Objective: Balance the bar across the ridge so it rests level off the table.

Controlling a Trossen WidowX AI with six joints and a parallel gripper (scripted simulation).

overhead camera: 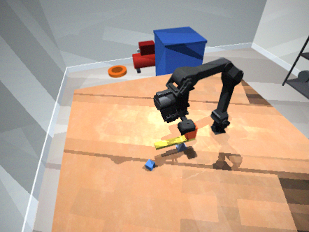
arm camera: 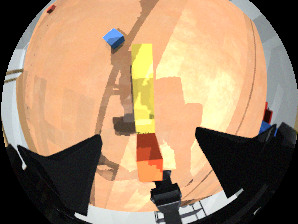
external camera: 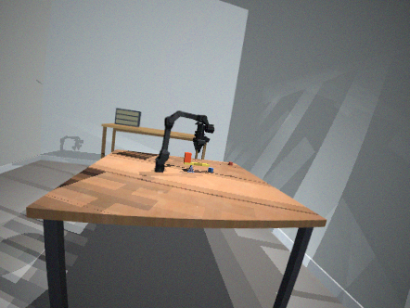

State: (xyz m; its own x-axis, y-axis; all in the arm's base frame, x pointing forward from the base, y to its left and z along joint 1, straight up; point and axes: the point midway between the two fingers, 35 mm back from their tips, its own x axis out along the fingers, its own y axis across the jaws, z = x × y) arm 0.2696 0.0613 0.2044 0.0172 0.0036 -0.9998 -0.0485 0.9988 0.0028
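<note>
The yellow bar [overhead camera: 170, 142] [external camera: 199, 164] [arm camera: 143, 90] lies across a small blue-grey ridge [overhead camera: 181, 147], which sits under the bar's right part in the top view. The bar's left end stands a little above the table, over its own shadow. I cannot tell whether its far end touches the orange block [overhead camera: 191, 133] [external camera: 187, 157] [arm camera: 149, 157]. My gripper [overhead camera: 182, 128] [external camera: 198, 149] [arm camera: 149, 136] is open and empty. It hangs a short way above the bar, with a finger on either side and clear of it.
A small blue cube [overhead camera: 150, 164] [external camera: 211, 170] [arm camera: 115, 38] lies on the table in front of the bar. A tiny red piece [external camera: 230, 163] sits near the table's right edge. The arm's base [overhead camera: 220, 124] stands to the right of the block in the top view.
</note>
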